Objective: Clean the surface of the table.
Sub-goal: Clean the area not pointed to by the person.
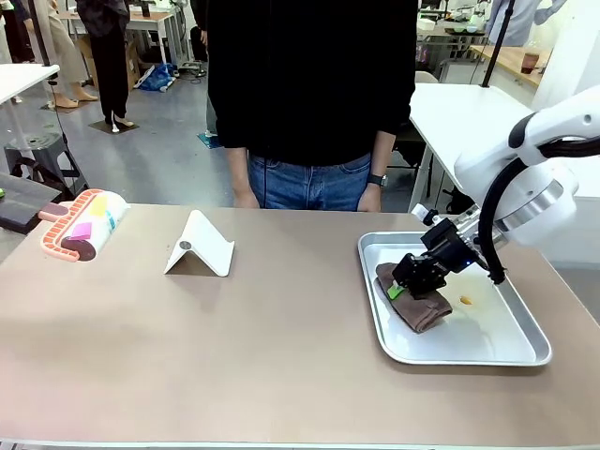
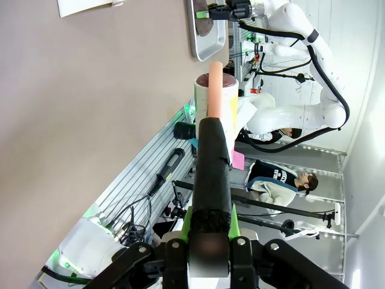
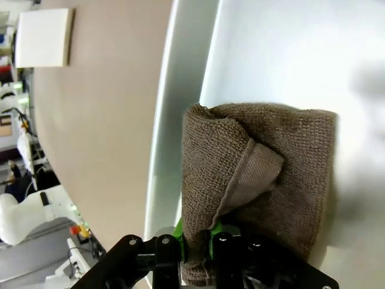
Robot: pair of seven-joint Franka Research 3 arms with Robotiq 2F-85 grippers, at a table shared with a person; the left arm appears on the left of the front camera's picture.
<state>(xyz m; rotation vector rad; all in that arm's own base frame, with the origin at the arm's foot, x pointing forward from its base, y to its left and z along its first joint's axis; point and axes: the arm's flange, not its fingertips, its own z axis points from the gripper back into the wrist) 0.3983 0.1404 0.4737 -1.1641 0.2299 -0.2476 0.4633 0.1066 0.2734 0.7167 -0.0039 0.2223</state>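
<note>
Broadly, the taupe-brown surface [image 1: 281, 347] of the table spans the front view, with a person in a black top and jeans [image 1: 312, 103] standing at its far edge. On its right part lies a silver metal tray [image 1: 497, 349], and the right arm [image 1: 534, 159] reaches down into it from the right. A folded brown towel [image 1: 417, 305] rests in the tray's left half, close to the left rim. The right gripper [image 1: 405, 286] sits on the towel's far end, its fingers [image 3: 207, 241] clamped on a fold of the cloth in the right wrist view. Left of centre stands a white folded stand [image 1: 201, 246], and near the far left corner the left gripper holds up a white roller with an orange frame. In the left wrist view the left gripper [image 2: 210, 226] has its fingers closed on the roller's black handle.
</note>
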